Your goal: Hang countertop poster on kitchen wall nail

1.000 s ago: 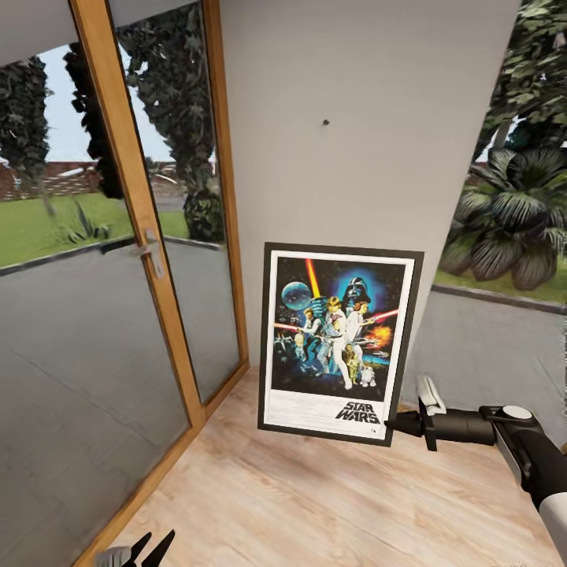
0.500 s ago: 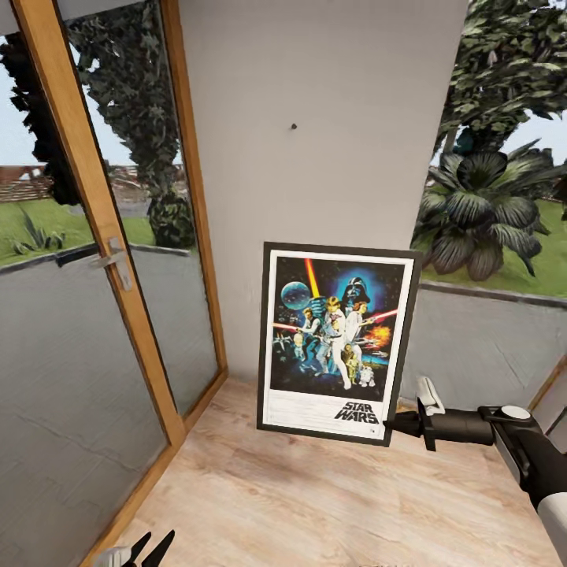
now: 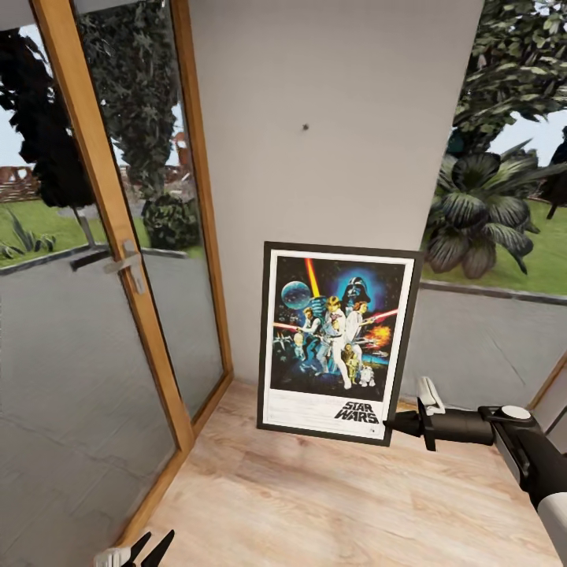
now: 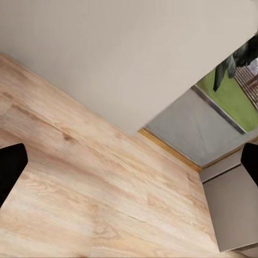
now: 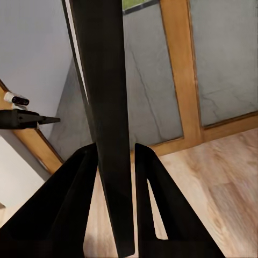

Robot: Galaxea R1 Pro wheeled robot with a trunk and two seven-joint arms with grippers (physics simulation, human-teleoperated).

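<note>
Since a second ago the whole head view has swung: the wall nail (image 3: 305, 126) and the wooden door frame (image 3: 118, 228) have slid sideways in the picture, which is the camera turning. Against the robot's own arm the poster (image 3: 337, 342) keeps the same place, so it is being carried along with the view.

From the lower right of the head view the right arm (image 3: 520, 449) reaches in, its forearm lying roughly level and pointing toward the poster's lower right corner. The right gripper (image 3: 391, 426) meets the frame at that corner. In the right wrist view the poster's dark edge (image 5: 107, 123) runs straight between the two black fingers (image 5: 156, 204), which press close on both sides of it, so the gripper is clamped on the frame.

The poster stands upright with its long axis vertical and leaning slightly, picture side toward the camera and the title at the bottom. It is held in front of the pale wall (image 3: 339, 102), directly below the nail and well apart from it, with its lower edge above the wooden floor (image 3: 331, 504).

At the lower left edge of the head view the left gripper (image 3: 150, 547) shows its two dark fingertips spread apart, and in the left wrist view they sit at opposite edges with nothing but floor and wall between them.
</note>
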